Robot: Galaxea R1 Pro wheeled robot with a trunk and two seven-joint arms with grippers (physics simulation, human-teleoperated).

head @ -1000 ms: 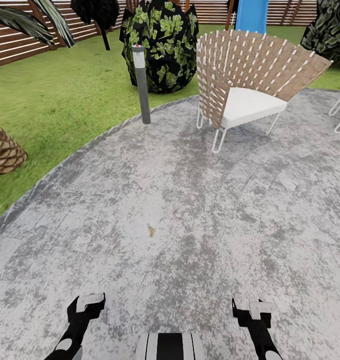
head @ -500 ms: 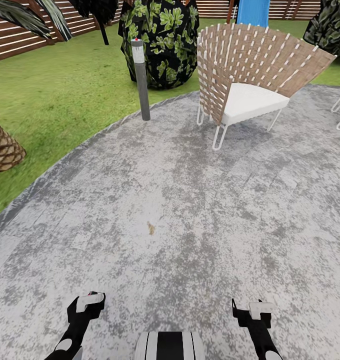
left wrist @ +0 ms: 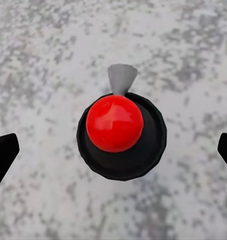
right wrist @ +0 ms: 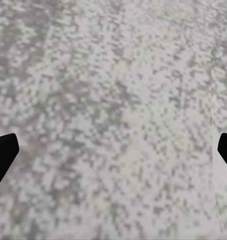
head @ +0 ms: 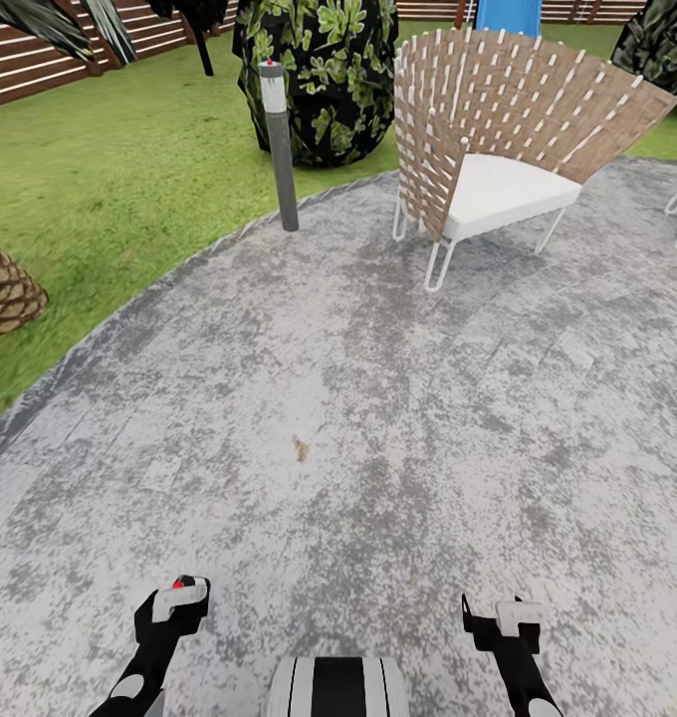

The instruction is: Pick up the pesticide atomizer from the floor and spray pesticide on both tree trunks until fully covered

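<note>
The pesticide atomizer [left wrist: 115, 123] stands on the grey paved floor [head: 378, 418]. From above it shows a red round top, a black ring and a grey nozzle. My left gripper [left wrist: 113, 150] hangs open over it, its dark fingertips [left wrist: 3, 155] far apart on either side and not touching it. In the head view the red top [head: 184, 582] peeks out at the left gripper [head: 174, 602]. My right gripper [head: 508, 612] is open over bare paving [right wrist: 113, 100]. The two grey-tan tree trunks are out of view.
A woven chair [head: 498, 129] with a white seat stands ahead on the right, and a grey post lamp [head: 279, 139] ahead on the left. Behind them are a leafy bush [head: 319, 70], lawn [head: 110, 179] and slat fence [head: 40, 60]. A scaly palm trunk [head: 5, 289] is at far left.
The whole picture has slid up, so the camera has tilted down a little. The atomizer's red top has come into sight at the left gripper. Both arms keep their pose.
</note>
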